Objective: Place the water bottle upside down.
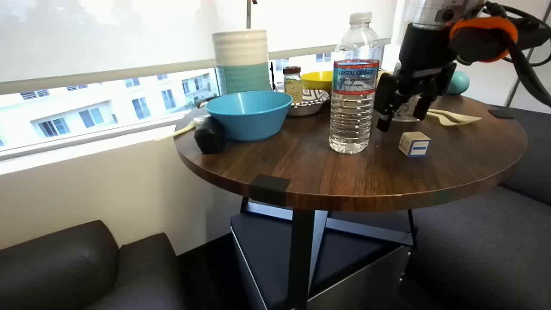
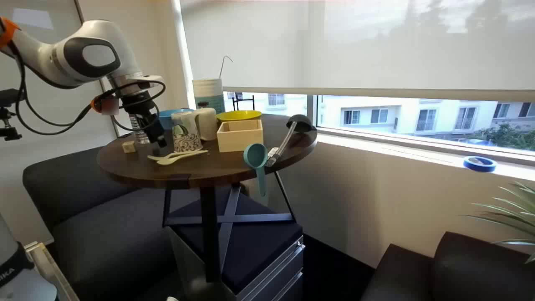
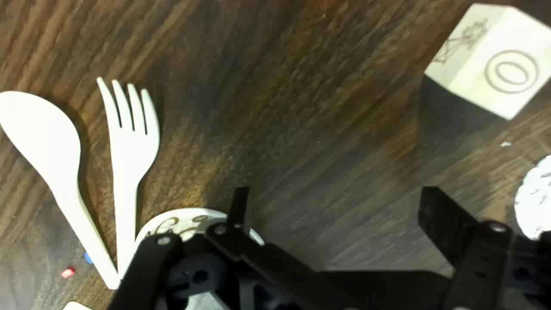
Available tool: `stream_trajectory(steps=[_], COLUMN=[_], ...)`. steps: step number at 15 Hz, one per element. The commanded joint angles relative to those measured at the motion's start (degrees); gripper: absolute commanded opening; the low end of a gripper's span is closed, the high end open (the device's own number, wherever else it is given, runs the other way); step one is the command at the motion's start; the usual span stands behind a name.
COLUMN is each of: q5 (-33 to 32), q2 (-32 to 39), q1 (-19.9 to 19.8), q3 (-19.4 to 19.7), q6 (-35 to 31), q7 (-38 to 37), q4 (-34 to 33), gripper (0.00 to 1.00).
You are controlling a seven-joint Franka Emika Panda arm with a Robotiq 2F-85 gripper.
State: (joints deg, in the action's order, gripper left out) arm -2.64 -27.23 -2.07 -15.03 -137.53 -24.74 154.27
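Note:
The water bottle [image 1: 354,116] is clear plastic with a white cap and a blue and red label band. It stands upright on the round wooden table [image 1: 327,172], cap up. In an exterior view the bottle [image 2: 141,136] is partly hidden behind my gripper [image 2: 158,144]. My gripper [image 1: 401,118] points down close beside the bottle, with its fingertips low above the table. In the wrist view the gripper [image 3: 335,198] is open, with only bare wood between its fingers. A white round shape [image 3: 534,198] at the right edge there looks like part of the bottle.
A wooden block [image 1: 414,144] lies near the bottle. A patterned cup [image 2: 187,133] stands beside the gripper, with a pale fork [image 3: 131,150] and spoon [image 3: 47,137] alongside. A blue bowl [image 1: 252,120], a wooden box [image 2: 240,140] and a yellow bowl [image 2: 238,116] are also on the table.

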Motion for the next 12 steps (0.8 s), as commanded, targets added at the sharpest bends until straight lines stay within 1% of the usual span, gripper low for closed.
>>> stream_trajectory(steps=[1, 7, 12], q5=[-0.56, -0.69, -2.66], q2=[0.05, -0.28, -3.87], q1=[0.85, 0.81, 0.48], q3=[0.91, 0.97, 1.3], q6=[0.21, 0.45, 4.89], q7=[-0.36, -0.23, 0.71], q4=[-0.09, -0.14, -1.23], gripper=[1.0, 1.0, 1.0])
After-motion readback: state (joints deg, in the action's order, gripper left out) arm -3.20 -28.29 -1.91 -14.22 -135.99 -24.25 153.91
